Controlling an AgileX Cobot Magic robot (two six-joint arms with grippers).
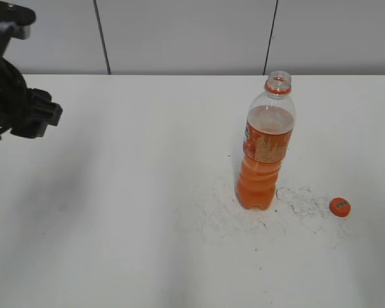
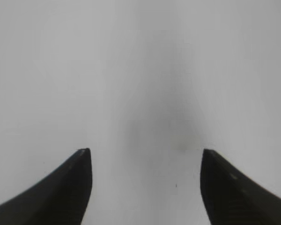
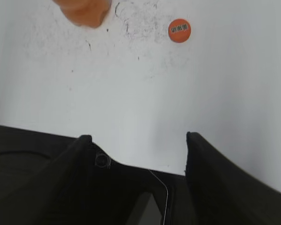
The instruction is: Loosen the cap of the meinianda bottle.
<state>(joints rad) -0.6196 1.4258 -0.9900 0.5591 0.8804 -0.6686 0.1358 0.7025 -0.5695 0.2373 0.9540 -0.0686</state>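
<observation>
A: How did the left end effector stand?

B: Its two dark fingers were spread apart with nothing between them, over bare white counter. In the exterior view it hung at the far left, well apart from everything.

A: And the right end effector?

B: Also spread apart and empty, well above the counter. It did not appear in the exterior view at all.

A: Where were the task's things?

B: The tall clear plastic meinianda bottle of orange drink stood upright right of centre, its mouth uncovered. The small round orange screw cap lay flat on the counter near the bottle's right, not touching it, dark mark upward. So I judged the loosening finished.

A: What could go wrong?

B: An arm sweeping close could tip the uncapped bottle and spill drink, since nothing held it. The cap could also be nudged away.

A: Anything hard to make out?

B: The right wrist view cut the bottle down to its base. The cap's print was too small to read. The left wrist view showed no object at all.
</observation>
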